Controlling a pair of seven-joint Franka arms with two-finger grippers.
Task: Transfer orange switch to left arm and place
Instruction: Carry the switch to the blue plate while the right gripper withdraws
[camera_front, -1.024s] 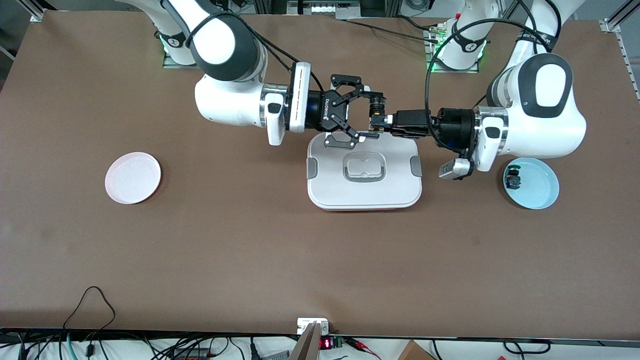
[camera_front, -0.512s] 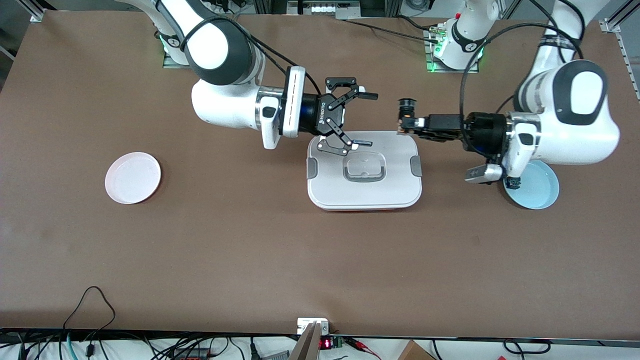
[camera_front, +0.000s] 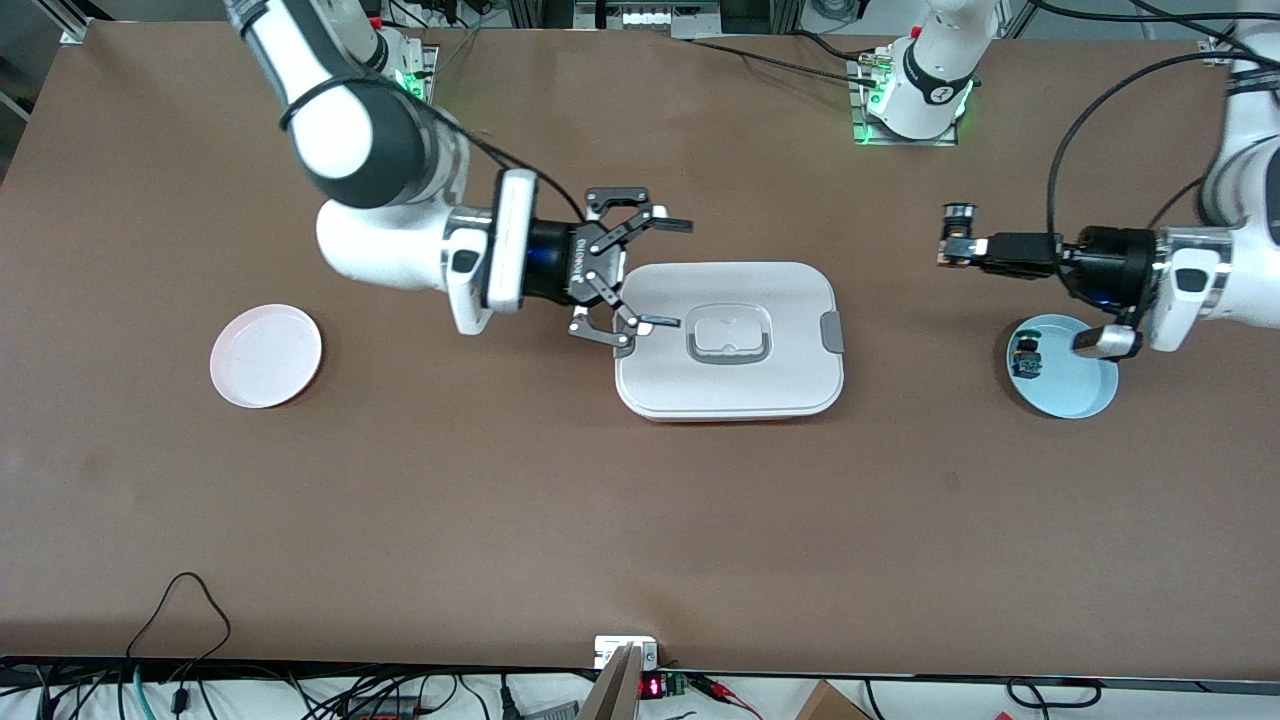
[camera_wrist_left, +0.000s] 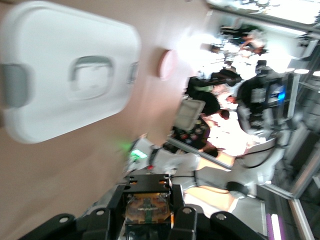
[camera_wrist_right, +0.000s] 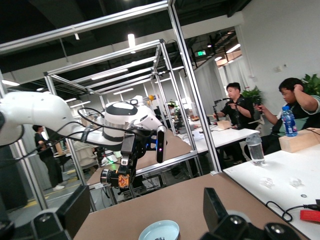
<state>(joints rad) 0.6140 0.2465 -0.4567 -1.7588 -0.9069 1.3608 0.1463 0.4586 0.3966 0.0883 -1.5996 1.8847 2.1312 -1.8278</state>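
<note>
Orange switch (camera_front: 957, 232) sits clamped in our left end effector (camera_front: 963, 247), up in the air over bare worktop (camera_front: 500, 480) toward the left arm's end from the white lidded box (camera_front: 728, 340). In the right wrist view we see the same switch (camera_wrist_right: 120, 179) gripped at that arm's tip. Our right end effector (camera_front: 660, 272) hangs empty with fingers spread wide over the box's edge toward the right arm's end. A blue plate (camera_front: 1075, 385) carrying a blue-based switch (camera_front: 1025, 360) lies well apart from the box, toward the left arm's end; a pink plate (camera_front: 266, 355) lies toward the right arm's end.
</note>
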